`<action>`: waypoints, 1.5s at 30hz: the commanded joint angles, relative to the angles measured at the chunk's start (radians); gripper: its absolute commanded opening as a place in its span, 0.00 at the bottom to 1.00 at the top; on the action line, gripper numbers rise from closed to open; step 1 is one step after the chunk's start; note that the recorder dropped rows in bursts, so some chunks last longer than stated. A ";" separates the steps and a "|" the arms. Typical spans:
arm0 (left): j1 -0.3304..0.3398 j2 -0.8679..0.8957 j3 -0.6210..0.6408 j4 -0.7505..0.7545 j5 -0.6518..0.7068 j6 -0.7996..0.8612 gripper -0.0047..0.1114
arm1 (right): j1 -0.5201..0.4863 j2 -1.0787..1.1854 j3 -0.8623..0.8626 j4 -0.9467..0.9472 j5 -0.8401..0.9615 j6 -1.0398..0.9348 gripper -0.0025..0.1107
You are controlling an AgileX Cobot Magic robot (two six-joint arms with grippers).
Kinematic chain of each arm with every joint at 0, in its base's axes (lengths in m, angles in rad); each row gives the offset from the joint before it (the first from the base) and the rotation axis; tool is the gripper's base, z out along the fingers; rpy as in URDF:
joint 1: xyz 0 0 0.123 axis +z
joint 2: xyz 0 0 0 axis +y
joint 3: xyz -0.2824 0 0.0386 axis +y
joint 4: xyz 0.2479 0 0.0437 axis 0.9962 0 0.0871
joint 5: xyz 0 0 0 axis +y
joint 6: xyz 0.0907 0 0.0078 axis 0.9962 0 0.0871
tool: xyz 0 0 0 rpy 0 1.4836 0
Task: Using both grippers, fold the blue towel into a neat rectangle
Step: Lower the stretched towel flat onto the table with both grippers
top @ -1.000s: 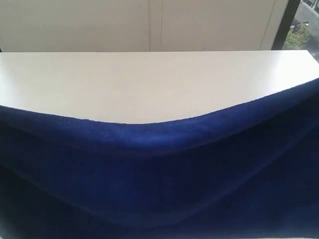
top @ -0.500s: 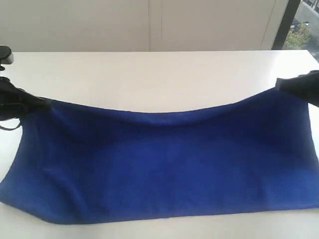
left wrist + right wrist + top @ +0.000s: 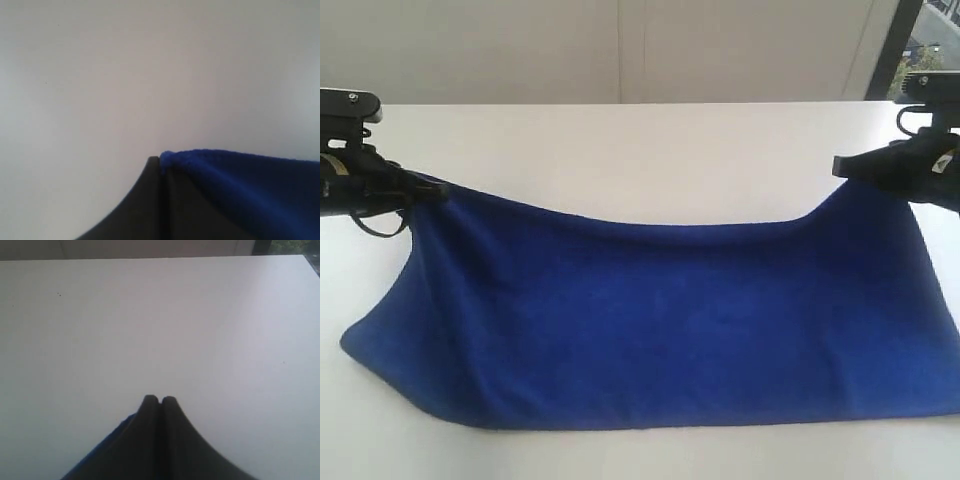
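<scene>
The blue towel [image 3: 660, 320] stretches across the white table [image 3: 620, 150], its far edge lifted at both corners and sagging in the middle, its near part resting on the table. My left gripper [image 3: 432, 188] is shut on the towel's far left corner; in the left wrist view a blue corner [image 3: 200, 160] sticks out past the closed black fingers [image 3: 152, 180]. My right gripper [image 3: 842, 166] is shut on the far right corner; in the right wrist view the gripper [image 3: 160, 401] has its fingers pressed together, with a sliver of the towel [image 3: 107, 445] beside them.
The table's bare white top lies beyond the towel up to its far edge [image 3: 620, 104], with a pale wall [image 3: 620, 50] behind. A window with greenery [image 3: 920, 60] is at the back right. The towel's near right edge runs out of view.
The lifted towel edge has moved away from the camera and lower, toward the far side of the table. Both grippers have come into view, holding the corners, and have carried them further back.
</scene>
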 commanded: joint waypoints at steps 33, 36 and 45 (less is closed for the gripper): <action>0.072 0.228 -0.257 -0.006 0.069 0.080 0.04 | -0.052 0.323 -0.347 0.005 0.071 -0.055 0.02; 0.072 0.251 -0.257 -0.006 0.040 0.080 0.04 | -0.052 0.323 -0.347 0.005 0.069 -0.055 0.02; 0.070 0.278 -0.257 -0.004 0.004 0.078 0.04 | -0.052 0.323 -0.347 0.007 0.064 -0.069 0.02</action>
